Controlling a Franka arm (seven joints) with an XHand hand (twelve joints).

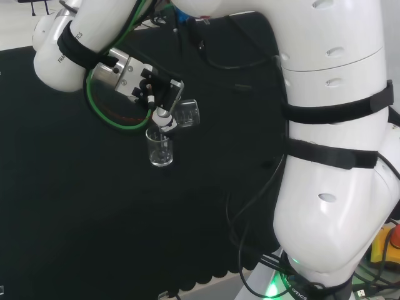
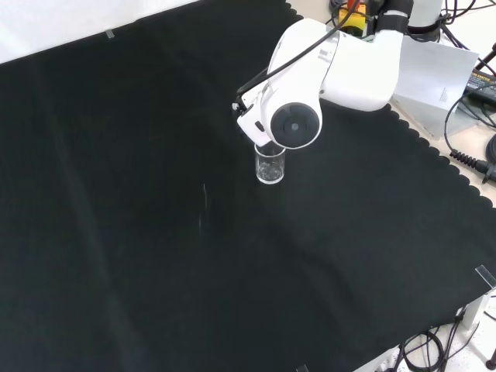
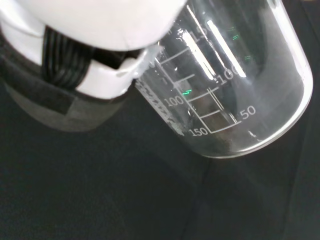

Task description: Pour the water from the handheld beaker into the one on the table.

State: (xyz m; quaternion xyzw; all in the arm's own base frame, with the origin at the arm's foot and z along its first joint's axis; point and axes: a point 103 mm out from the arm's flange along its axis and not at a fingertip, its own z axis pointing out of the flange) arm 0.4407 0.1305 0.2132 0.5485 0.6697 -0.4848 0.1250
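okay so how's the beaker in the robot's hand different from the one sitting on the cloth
Pose: the held beaker lies tipped far over on its side, while the beaker on the cloth stands upright.
Support: the hand carries the held beaker in the air; the beaker on the cloth rests on the black cloth.
Place: in the head view, the held beaker sits above and slightly right of the standing one.
Both are clear glass.

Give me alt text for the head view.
The hand holds a clear beaker tipped on its side above an upright beaker on the black cloth. The white arm rises at right.
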